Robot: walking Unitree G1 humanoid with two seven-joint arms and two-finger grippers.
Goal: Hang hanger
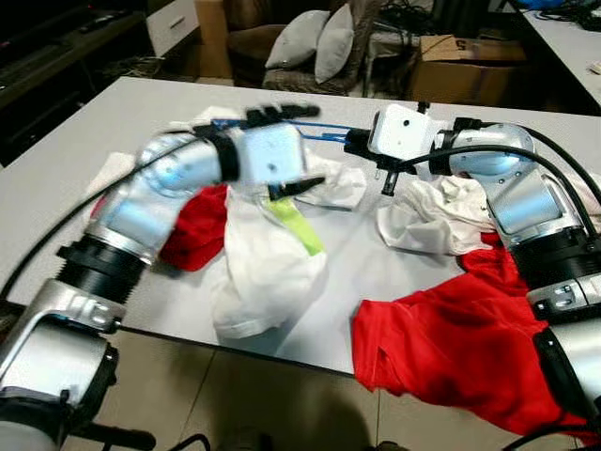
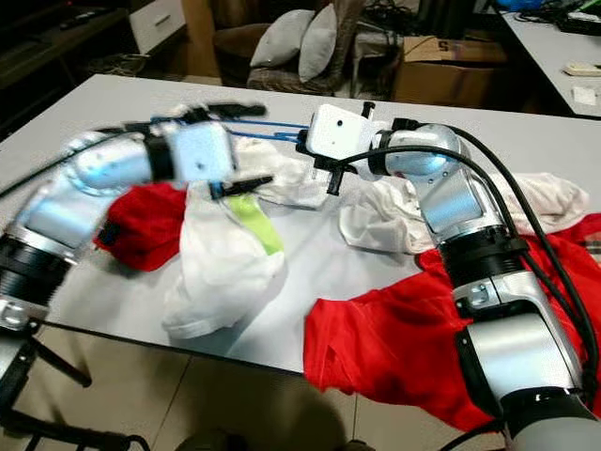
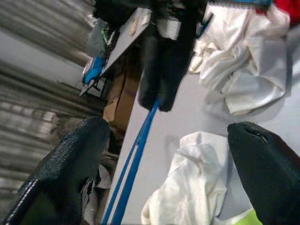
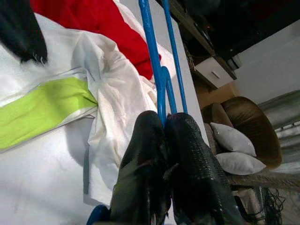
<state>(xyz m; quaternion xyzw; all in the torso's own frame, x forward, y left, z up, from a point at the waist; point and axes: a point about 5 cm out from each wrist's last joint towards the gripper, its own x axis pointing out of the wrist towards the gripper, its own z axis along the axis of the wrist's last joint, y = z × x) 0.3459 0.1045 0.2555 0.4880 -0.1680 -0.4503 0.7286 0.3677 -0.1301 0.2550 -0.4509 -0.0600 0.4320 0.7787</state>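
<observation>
One blue hanger [image 4: 159, 70], two grey pillows [image 1: 315, 42], two cardboard boxes [image 1: 465, 70]

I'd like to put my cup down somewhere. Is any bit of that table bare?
Yes: the far strip of the table behind the blue hanger, and a patch between the white shirt and the red shirt. The middle is crowded with the left gripper, right gripper and crumpled clothes.

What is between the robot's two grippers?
The blue hanger stretches between them over the table. The right gripper is shut on one end; the open left gripper is at the other. The eye views show this.
</observation>
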